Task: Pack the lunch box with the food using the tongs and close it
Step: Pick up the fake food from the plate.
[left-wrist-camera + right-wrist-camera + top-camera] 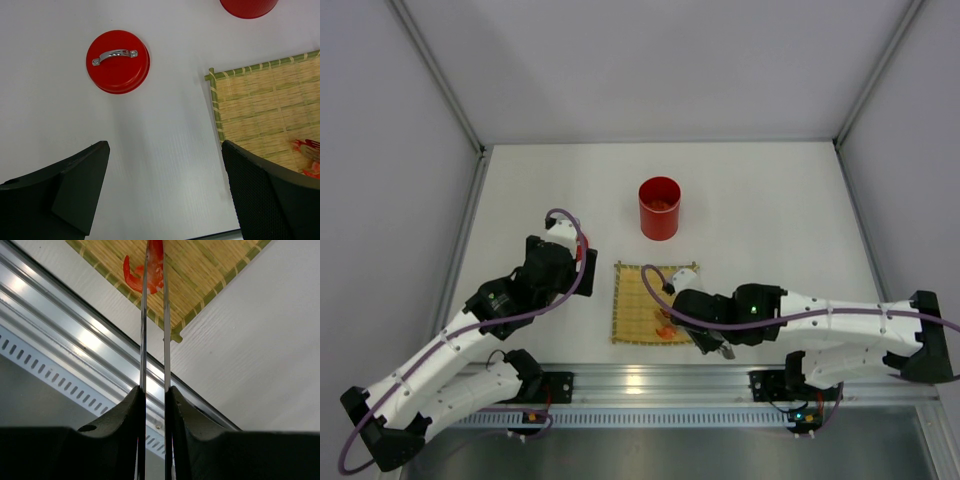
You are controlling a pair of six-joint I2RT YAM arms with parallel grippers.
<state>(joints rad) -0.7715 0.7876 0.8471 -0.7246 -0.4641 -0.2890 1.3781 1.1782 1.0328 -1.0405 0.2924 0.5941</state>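
The red lunch box [659,207] stands upright and open behind the bamboo mat [632,295]. Its red lid [118,61], with a silver handle, lies flat on the table left of the mat. My left gripper [165,146] hovers open over bare table just in front of the lid, holding nothing. My right gripper [154,392] is shut on the tongs [154,315], pressing the two silver arms nearly together. The tong tips pinch a red piece of food [150,272] over the mat's near right corner. Orange and red food pieces [665,328] lie there on the mat.
A shiny aluminium rail [650,380] runs along the table's near edge, right under the right wrist. Grey walls enclose the table on the left, right and back. The mat's green-edged corner [176,335] sits close to that rail.
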